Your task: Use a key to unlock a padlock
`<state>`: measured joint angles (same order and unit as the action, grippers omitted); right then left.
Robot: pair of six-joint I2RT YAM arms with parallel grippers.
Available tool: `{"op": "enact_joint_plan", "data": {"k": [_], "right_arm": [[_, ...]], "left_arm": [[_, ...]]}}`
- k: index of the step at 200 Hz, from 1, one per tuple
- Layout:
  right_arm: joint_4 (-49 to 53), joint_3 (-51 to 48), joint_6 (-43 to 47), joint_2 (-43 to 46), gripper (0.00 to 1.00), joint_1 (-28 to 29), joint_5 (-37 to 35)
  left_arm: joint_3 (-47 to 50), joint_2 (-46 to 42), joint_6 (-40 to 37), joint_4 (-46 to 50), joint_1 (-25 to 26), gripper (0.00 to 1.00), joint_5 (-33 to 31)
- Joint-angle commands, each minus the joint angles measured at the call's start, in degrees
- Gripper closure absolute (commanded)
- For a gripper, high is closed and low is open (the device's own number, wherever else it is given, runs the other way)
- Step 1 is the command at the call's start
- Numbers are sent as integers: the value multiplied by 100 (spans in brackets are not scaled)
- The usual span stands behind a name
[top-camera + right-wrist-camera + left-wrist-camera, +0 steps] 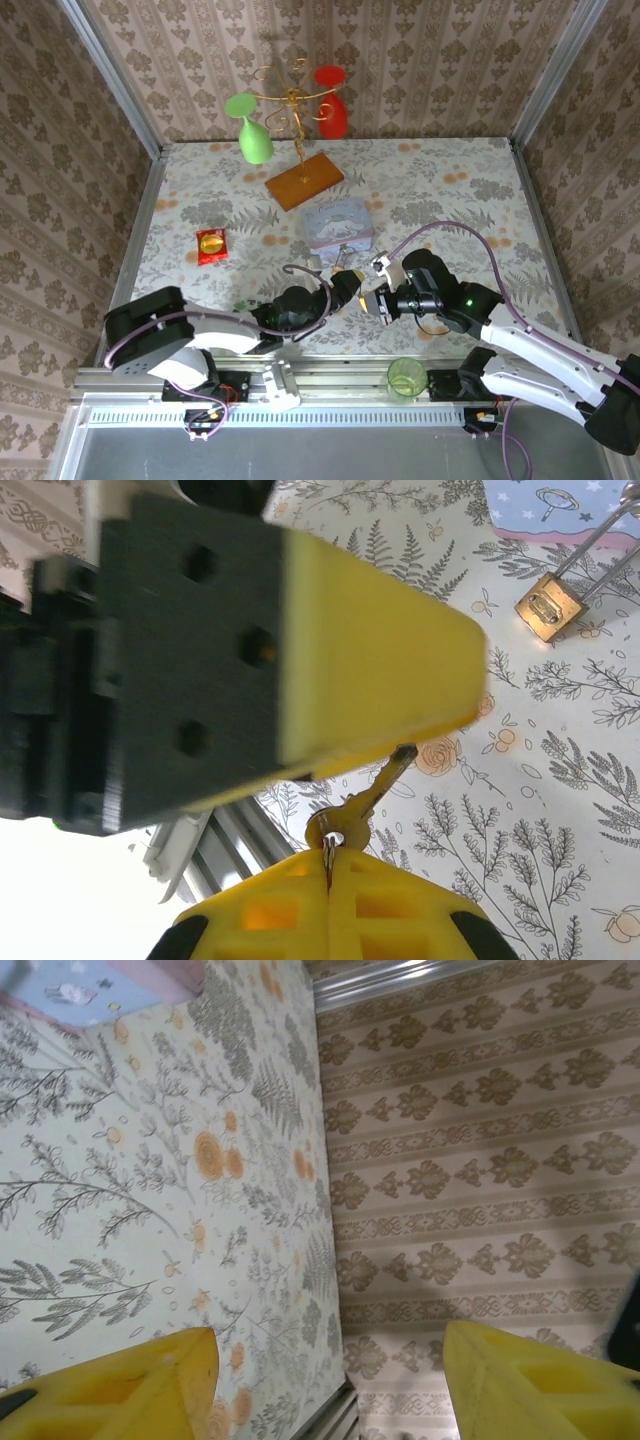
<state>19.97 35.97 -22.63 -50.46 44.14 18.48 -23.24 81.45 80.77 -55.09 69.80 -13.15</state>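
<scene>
My right gripper (328, 865) is shut on the ring of the key (365, 795). The small brass-toned key sticks up and out from the yellow fingers, above the table. One yellow finger (370, 650) of my left gripper hangs just over the key's tip, touching or nearly so. The brass padlock (550, 605) lies on the flowered cloth beyond, its silvery shackle pointing toward the tin. In the left wrist view my left gripper (328, 1345) is open, with nothing between its fingers. From above, the left gripper (350, 285) and right gripper (378, 300) meet tip to tip near the table's front middle.
A pale blue tin (338, 225) stands just behind the grippers. A red-and-yellow snack packet (211, 244) lies to the left. A wire stand on a wooden base (304, 180) carries a green and a red glass at the back. A green cup (405, 377) sits at the front rail.
</scene>
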Motion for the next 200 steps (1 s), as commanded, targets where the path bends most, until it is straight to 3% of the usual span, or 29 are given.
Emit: {"op": "enact_joint_plan", "data": {"k": [1,42,102,158,200], "right_arm": [[176,165,100,-30,100,49,76],[92,203,174,-159,100,117,147],[48,233,196,-294,100,205,75],[142,240,253,-387,100,243,-31],[131,308,312,-515,100,245,-50]], "left_arm": [[-62,-680,-434,837,68,38,-309],[-247,-835,-689,1392,26,40,21],[-255,-469,-767,1099,34,61,259],[-328,-502,-927,1284,34,59,429],[-400,-259,-914,1205,7,72,752]]}}
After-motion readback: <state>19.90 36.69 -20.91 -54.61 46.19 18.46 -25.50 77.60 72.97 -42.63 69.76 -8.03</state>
